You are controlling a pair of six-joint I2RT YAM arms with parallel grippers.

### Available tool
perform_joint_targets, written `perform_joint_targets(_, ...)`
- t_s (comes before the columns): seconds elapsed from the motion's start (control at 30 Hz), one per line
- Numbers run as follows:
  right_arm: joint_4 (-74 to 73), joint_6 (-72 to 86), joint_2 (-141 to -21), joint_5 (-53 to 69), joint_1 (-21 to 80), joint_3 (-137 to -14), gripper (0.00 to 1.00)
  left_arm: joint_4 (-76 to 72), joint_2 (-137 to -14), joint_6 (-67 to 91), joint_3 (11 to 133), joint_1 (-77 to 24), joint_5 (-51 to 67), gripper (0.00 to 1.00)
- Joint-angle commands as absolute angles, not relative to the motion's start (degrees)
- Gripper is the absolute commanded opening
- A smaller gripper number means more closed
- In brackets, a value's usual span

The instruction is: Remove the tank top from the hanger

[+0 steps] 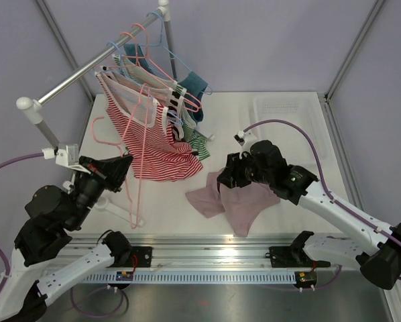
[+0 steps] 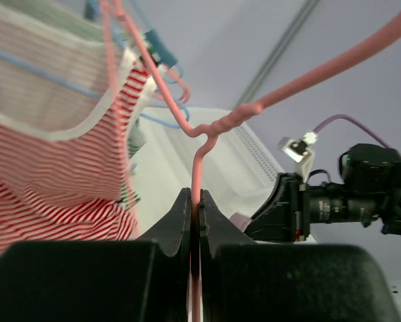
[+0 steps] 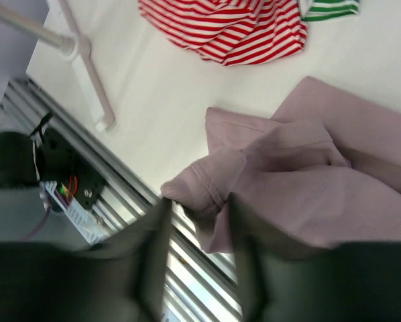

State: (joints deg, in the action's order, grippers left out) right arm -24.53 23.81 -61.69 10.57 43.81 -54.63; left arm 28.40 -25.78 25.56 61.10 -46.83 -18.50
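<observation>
The mauve tank top (image 1: pixel 244 201) lies crumpled on the white table, off any hanger; it also shows in the right wrist view (image 3: pixel 321 188). My right gripper (image 1: pixel 233 176) is at its back edge. In the right wrist view, the right gripper (image 3: pixel 197 208) has its fingers apart, with a fold of the cloth between the tips. My left gripper (image 1: pixel 125 163) is shut on the wire of a bare pink hanger (image 1: pixel 141 134). In the left wrist view, the left gripper (image 2: pixel 194 201) pinches the hanger (image 2: pixel 254 107) just below its twisted neck.
A rack rail (image 1: pixel 86 70) at the back left carries several hangers, a red striped garment (image 1: pixel 157 151), a green striped one (image 1: pixel 199 142) and a teal one (image 1: pixel 195 84). A white bin (image 1: pixel 284 111) stands at the back right. The rack foot (image 1: pixel 123 211) lies near the front rail (image 1: pixel 207 258).
</observation>
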Motion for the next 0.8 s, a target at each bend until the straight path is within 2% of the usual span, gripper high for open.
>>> perform_joint_targets(0.0,-21.2,25.3,-63.2,1.4,44.0,-54.5,0.56,43.3,-24.3,32.6,61.4,-47.1,-28.0,0.00)
perform_joint_targets(0.03,-21.7,26.0,-63.4,0.4,44.0,-54.6,0.99,45.2,-24.8,34.8,62.5,-47.1,-30.6,0.00)
perform_joint_targets(0.13,-21.5,26.6,-63.1,-3.2,44.0,-54.7,1.00,51.2,-27.8,39.3,64.5,-47.1,-36.6,0.00)
perform_joint_targets(0.3,-23.1,25.9,-63.0,-4.9,44.0,-56.2,0.99,59.4,-36.1,42.8,74.9,-47.1,-44.4,0.00)
perform_joint_targets(0.43,-24.4,25.6,-62.9,-5.4,44.0,-56.6,1.00,55.7,-39.0,37.6,79.3,-47.1,-41.1,0.00)
perform_joint_targets(0.57,-24.8,25.0,-62.3,-6.6,44.0,-56.4,0.99,59.8,-40.8,39.3,82.9,-47.1,-47.5,0.00)
perform_joint_targets(0.77,-23.6,24.7,-63.6,-6.1,44.0,-57.7,0.99,76.4,-53.2,42.7,96.9,-47.0,-56.2,0.00)
